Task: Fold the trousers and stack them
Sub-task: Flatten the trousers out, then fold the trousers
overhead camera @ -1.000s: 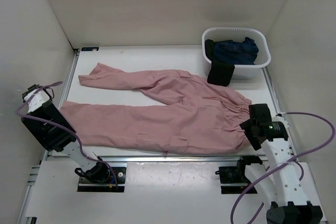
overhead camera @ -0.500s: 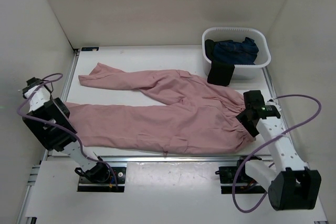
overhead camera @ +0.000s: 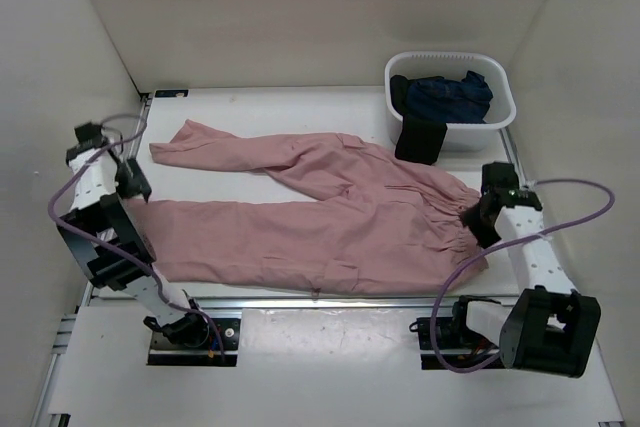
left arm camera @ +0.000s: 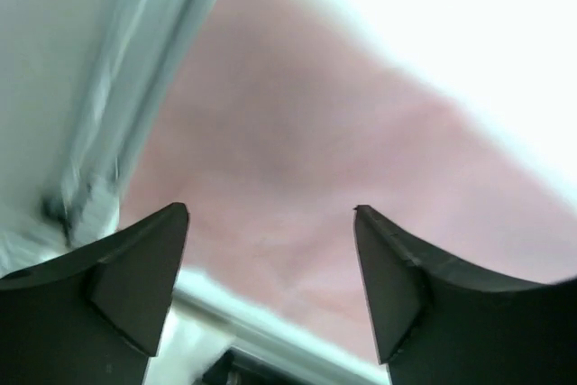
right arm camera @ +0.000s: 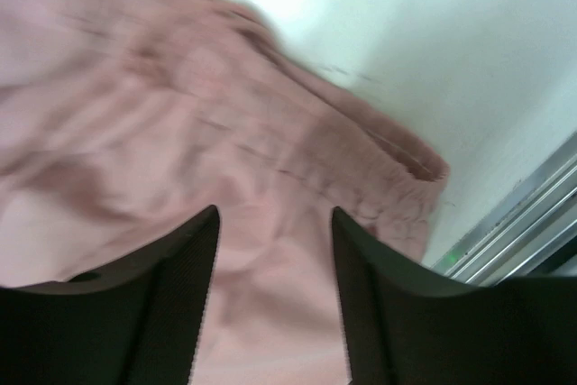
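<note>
Trousers [overhead camera: 320,217] lie spread flat on the worktop [overhead camera: 280,112], waist to the right, legs running left, the far leg angled off toward the back.

Risks, as judged:
- The fabric is thin, so either pinch may take the top layer only and the leg or waist would peel open on the lift.
- The near cuff sits right at the worktop's left edge, so fingers could catch the rail instead of cloth.
- The far leg is splayed, so a fold from here may land askew.

Left hand [left arm camera: 270,212] — fingers spread wide above the near cuff, nothing between them.
Right hand [right arm camera: 274,212] — fingers parted over the gathered waistband, no cloth visibly pinched.
</note>
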Controlling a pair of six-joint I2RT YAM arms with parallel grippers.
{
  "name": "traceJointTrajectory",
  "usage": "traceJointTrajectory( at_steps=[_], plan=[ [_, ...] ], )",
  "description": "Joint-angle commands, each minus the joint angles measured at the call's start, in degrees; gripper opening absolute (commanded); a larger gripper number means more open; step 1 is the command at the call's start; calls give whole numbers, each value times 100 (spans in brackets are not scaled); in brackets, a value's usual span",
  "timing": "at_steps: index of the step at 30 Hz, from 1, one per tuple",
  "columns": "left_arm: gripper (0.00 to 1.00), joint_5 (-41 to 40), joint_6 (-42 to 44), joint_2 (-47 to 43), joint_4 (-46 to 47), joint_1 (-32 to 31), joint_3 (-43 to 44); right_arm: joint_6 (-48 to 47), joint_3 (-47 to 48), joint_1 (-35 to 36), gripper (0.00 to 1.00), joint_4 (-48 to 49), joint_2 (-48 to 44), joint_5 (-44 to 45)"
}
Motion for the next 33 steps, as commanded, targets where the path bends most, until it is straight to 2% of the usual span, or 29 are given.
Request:
traceJointTrajectory(
  at_steps=[1, 3, 4, 5, 6, 12, 14, 19, 20, 21, 22, 23, 24, 25, 26, 27, 28, 31, 33],
  plan=[
    [90, 164, -1, 70, 221, -780, 1062, -781, 1364, -34, 59, 365, 528, 169],
    [91, -48, -1, 537, 221, -1019, 1649, -913, 2030, -34, 61, 419, 1175, 169],
    [91, -145, -1, 801, 169, -1116, 1888, -966, 2034, -34, 63, 419, 1432, 91],
    [91, -198, -1, 1317, 169, -1195, 2160, -1036, 2478, -87, 65, 419, 1939, 3],
    [91, -94, -1, 1574, 117, -1248, 2789, -1037, 2674, -87, 66, 471, 2179, -94],
    [96, 679, -1, 3340, 28, -1248, 5085, -748, 3721, -87, 76, 665, 3745, -341],
    [98, 864, -1, 3676, 28, -1248, 5335, -572, 3931, -87, 77, 718, 4165, -341],
    [100, 59, -1, 4563, 282, -1442, 5406, -194, 3933, -87, 78, 893, 4695, -393],
    [100, -39, -1, 4678, 344, -1503, 5406, -193, 3933, -87, 75, 894, 4861, -454],
    [100, -153, -1, 4775, 345, -1503, 5406, -124, 3933, -87, 64, 894, 4941, -455],
    [97, -311, -1, 4907, 345, -1564, 5328, -62, 3933, -87, 57, 894, 4994, -542],
    [74, -365, -1, 4908, 345, -1565, 5266, -62, 3872, -87, 49, 894, 5046, -621],
    [57, -365, -1, 4908, 397, -1565, 5170, -9, 3871, -87, 41, 946, 5047, -622],
    [36, -426, -1, 4908, 458, -1565, 5073, -9, 3810, -87, 26, 946, 5047, -709],
    [17, -523, -1, 4847, 459, -1565, 4854, -9, 3749, -87, 19, 946, 5047, -710],
    [14, -585, -1, 4794, 511, -1565, 4757, -9, 3696, -87, 7, 946, 4995, -710],
    [14, -637, -1, 4742, 511, -1565, 4677, -9, 3696, -87, 1, 946, 4933, -710],
    [14, -936, -1, 4347, 512, -1513, 4563, -202, 3696, -140, 0, 771, 4574, -639],
    [14, -1016, -1, 3785, 512, -1460, 4510, -412, 3696, -201, 0, 604, 4073, -385]
  ],
)
